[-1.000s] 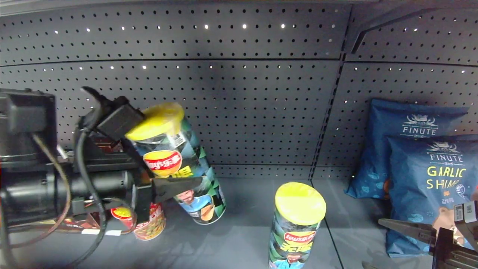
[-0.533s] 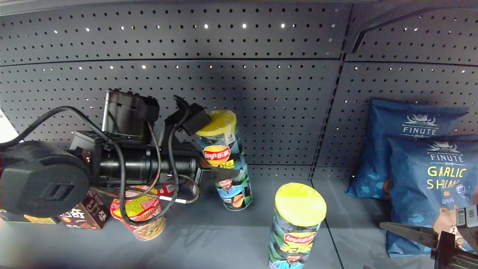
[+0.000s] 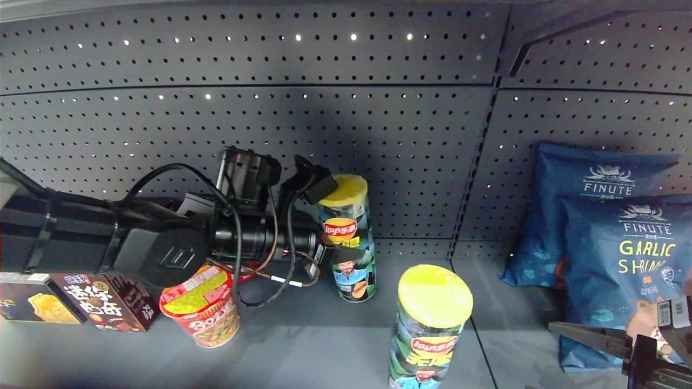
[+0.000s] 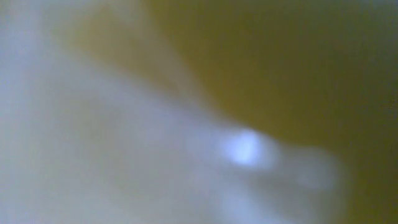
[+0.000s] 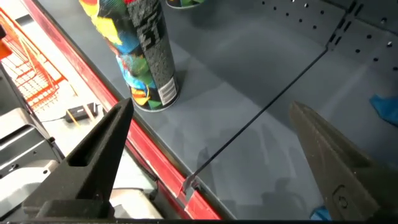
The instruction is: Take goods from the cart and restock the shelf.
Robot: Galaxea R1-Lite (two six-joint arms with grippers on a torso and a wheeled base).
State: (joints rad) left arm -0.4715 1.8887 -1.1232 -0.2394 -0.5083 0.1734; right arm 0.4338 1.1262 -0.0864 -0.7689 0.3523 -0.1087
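A tall chip can (image 3: 341, 229) with a yellow lid stands upright at the back of the grey shelf (image 3: 303, 346), close to the pegboard. My left gripper (image 3: 346, 252) is shut on its middle, the arm coming in from the left. In the left wrist view the can's yellow lid (image 4: 261, 68) is a close blur. A second, matching can (image 3: 432, 319) stands nearer the front, and its lower part (image 5: 146, 56) appears by the shelf edge. At the lower right, apart from both cans, my right gripper (image 3: 543, 354) (image 5: 211, 109) is open and holds nothing.
A red cup of noodles (image 3: 208, 313) and two dark boxes (image 3: 102, 302) (image 3: 32, 305) sit under the left arm. Two blue snack bags (image 3: 594, 216) (image 3: 632, 270) lean at the right. The shelf's red front edge (image 5: 143, 155) shows, with the orange cart (image 5: 31, 68) beyond it.
My left arm has carried the can to the right and deeper into the shelf. The can went from tilted to upright. The right gripper has stayed put.
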